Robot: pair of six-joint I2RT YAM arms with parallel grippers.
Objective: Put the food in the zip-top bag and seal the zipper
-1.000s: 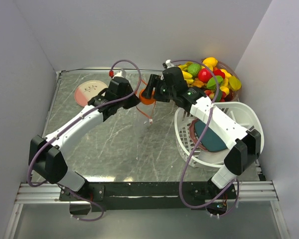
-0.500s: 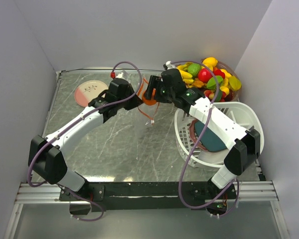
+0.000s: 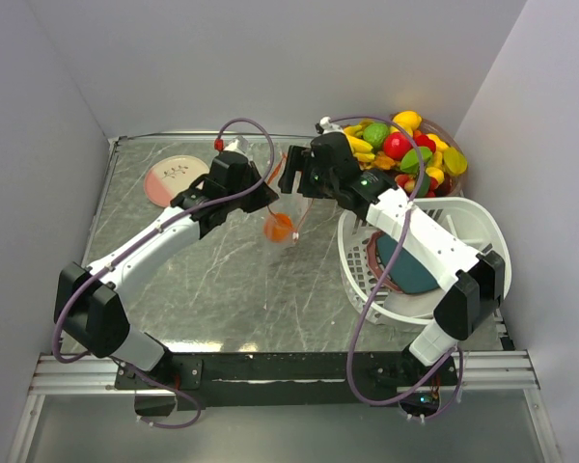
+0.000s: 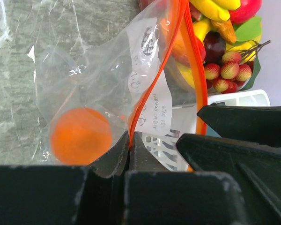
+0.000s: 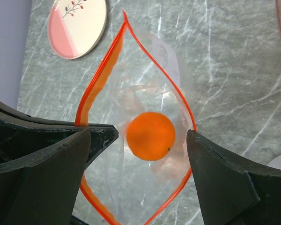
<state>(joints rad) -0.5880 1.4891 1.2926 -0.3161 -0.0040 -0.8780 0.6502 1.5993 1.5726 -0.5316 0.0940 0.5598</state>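
The clear zip-top bag (image 3: 284, 214) hangs open-mouthed from my left gripper (image 3: 268, 196), which is shut on its orange-red zipper strip (image 4: 152, 89). A round orange toy fruit (image 3: 278, 228) lies inside the bag at its bottom; it also shows in the left wrist view (image 4: 80, 136) and the right wrist view (image 5: 151, 136). My right gripper (image 3: 291, 179) is open and empty just above the bag's mouth (image 5: 180, 101), its jaws wide on either side of it. More food is heaped in the clear bowl (image 3: 410, 149). I cannot make out the slider.
A white slatted basket (image 3: 468, 224) holding a teal plate (image 3: 405, 268) stands at the right, under my right arm. A pink-and-white plate (image 3: 174, 177) lies at the back left. The bowl stands in the back right corner by the wall.
The orange fruit was held in my right gripper at the bag's mouth. That gripper has opened, and the fruit has dropped to the bottom of the bag.
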